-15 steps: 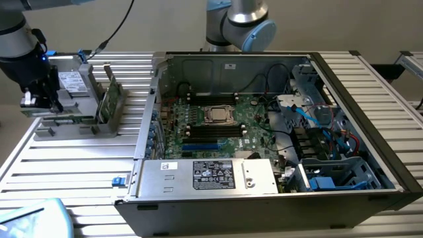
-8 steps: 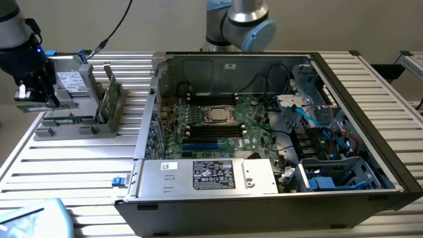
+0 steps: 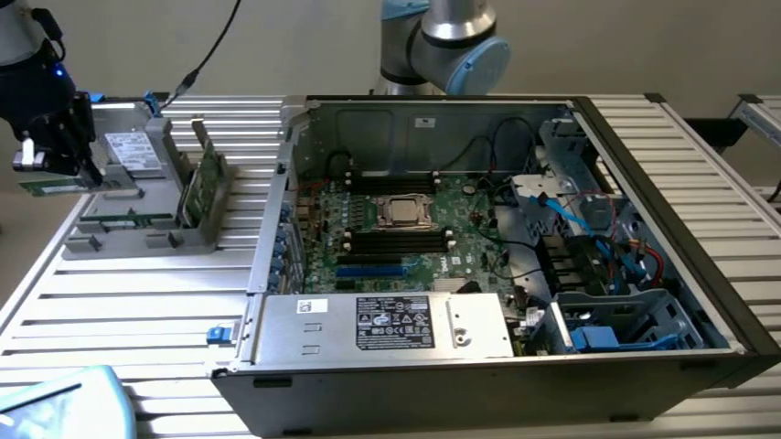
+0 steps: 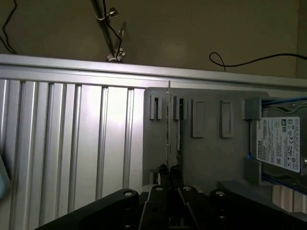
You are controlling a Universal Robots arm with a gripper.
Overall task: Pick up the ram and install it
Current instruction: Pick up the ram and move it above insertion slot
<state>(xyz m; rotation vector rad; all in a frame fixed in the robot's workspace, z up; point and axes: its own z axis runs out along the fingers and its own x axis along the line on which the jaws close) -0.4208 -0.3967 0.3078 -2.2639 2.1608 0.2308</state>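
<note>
A: Right under the tool, what's that green strip?
B: The ram. Tool's clamped near-shut on it, and it's held up off the grey rack beneath.
A: Which step, then?
B: Pick-up looks done, I'd say. It's the carry now; the PC case sits well off to the tool's side on the desk.
A: Next move needs?
B: Prob. the stick squared over a black slot, then a straight, firm push.
</note>
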